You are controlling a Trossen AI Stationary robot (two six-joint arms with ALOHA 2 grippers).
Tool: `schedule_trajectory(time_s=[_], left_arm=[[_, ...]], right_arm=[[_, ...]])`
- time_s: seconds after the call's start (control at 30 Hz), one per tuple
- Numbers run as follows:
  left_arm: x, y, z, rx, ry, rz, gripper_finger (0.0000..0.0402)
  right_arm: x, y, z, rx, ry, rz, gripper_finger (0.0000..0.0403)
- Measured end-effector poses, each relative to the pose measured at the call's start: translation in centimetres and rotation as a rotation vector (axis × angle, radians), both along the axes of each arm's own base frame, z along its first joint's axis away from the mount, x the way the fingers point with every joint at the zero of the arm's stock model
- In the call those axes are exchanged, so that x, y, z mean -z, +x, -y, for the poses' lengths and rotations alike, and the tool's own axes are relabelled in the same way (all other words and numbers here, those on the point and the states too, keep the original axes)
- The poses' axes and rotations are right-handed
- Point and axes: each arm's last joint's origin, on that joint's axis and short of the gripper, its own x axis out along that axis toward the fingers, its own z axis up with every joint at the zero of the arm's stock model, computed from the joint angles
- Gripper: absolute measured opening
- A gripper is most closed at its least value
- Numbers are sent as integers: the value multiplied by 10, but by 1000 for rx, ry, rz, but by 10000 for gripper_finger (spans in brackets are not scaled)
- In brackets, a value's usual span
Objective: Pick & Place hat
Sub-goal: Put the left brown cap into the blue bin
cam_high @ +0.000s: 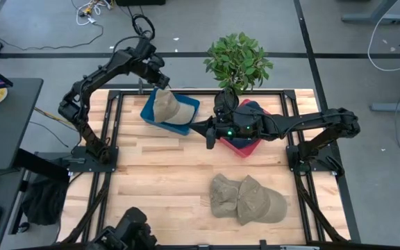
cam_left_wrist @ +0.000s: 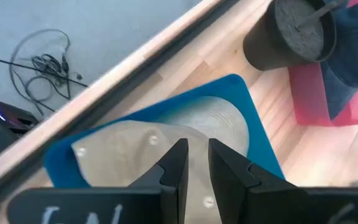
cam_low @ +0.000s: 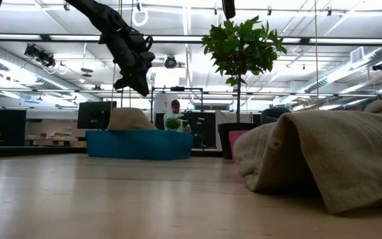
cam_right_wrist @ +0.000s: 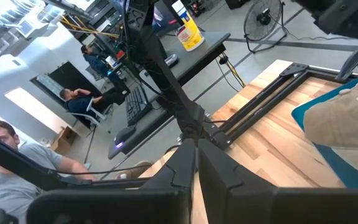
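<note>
We see the left gripper (cam_left_wrist: 193, 163) poised above a tan hat (cam_high: 167, 108) lying in the blue tray (cam_high: 148, 114), its fingers drawn nearly together with nothing between them.

The right gripper (cam_high: 210, 136) hangs mid-table with fingers pressed shut and empty, beside a red tray (cam_high: 236, 147) holding dark blue cloth. Two more soft, crumpled tan hats (cam_high: 247, 198) lie on the pale wood-plank table (cam_high: 158, 173), near its front edge. A leafy potted plant (cam_high: 238, 61) stands at the back edge in a dark round pot. Beyond lies a grey floor with loose cables, desks and seated people (cam_right_wrist: 79, 99) in an open workshop.
</note>
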Motion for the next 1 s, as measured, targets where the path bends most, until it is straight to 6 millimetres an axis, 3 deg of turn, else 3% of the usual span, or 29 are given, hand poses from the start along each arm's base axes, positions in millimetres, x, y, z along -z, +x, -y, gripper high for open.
schedule_trajectory(time_s=[0.13, 0.43, 0.6, 0.77, 1.0], left_arm=[[-4, 0, 15, 28, -50, -36, 64], [-40, -7, 71, 25, -89, -64, 64], [-51, 5, 105, 31, -51, -80, 52], [-34, 19, 129, 39, 46, -212, 26], [14, 27, 138, 22, 72, -286, 4]], right_arm=[[0, 0, 0, 1, -1, 0, 25], [0, 0, 0, -4, -1, -1, 25], [0, 0, 1, -27, 1, -2, 25], [0, 0, 4, -35, 4, -2, 25], [1, 0, 2, -89, 12, -7, 25]])
